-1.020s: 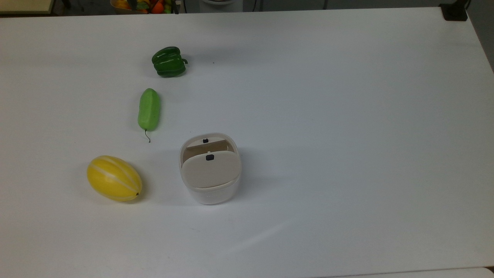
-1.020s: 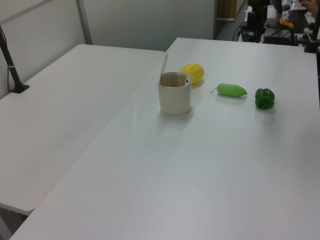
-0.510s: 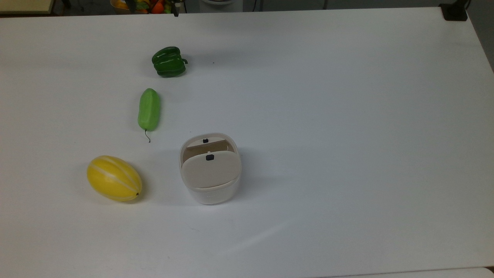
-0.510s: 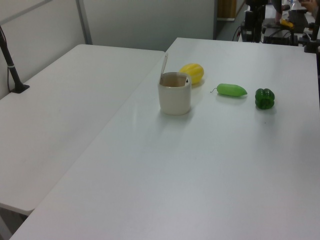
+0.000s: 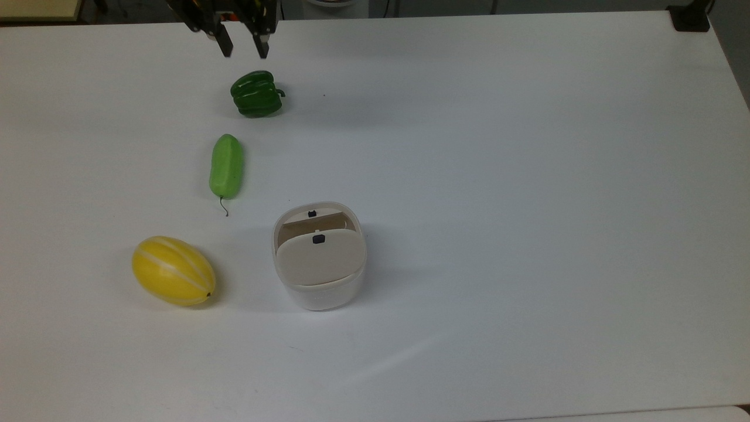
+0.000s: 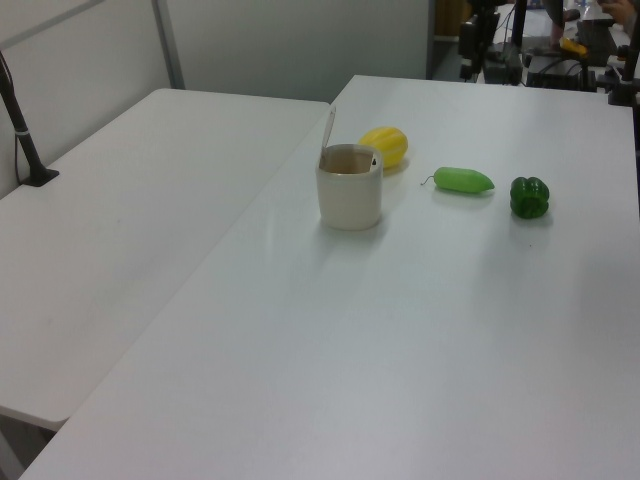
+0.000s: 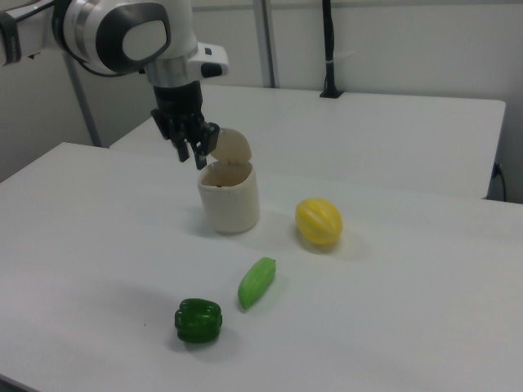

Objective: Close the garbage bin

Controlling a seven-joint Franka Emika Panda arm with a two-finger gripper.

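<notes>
Top view: we see the gripper (image 5: 241, 48) spread open and empty above the green pepper (image 5: 256, 94); the garbage bin (image 5: 319, 275) stands mid-table, lid (image 5: 319, 258) raised. Left view: bin (image 6: 350, 195) before the melon (image 6: 385, 146). Right view: gripper (image 7: 191, 153) hangs open just beside the bin (image 7: 230, 198).

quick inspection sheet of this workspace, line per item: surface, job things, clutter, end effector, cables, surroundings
surface: white table, bare apart from the items below.
job's things: garbage bin, white, upright; beige lid raised on its hinge, so the bin is open; black latch on the lid.
clutter: yellow melon, cucumber and green pepper, each apart from the bin in the top view.
end effector: open, holding nothing, near the table's far edge beyond the pepper in the top view.
cables: nothing seen on the table.
surroundings: second white table beside this one; black post on it.
</notes>
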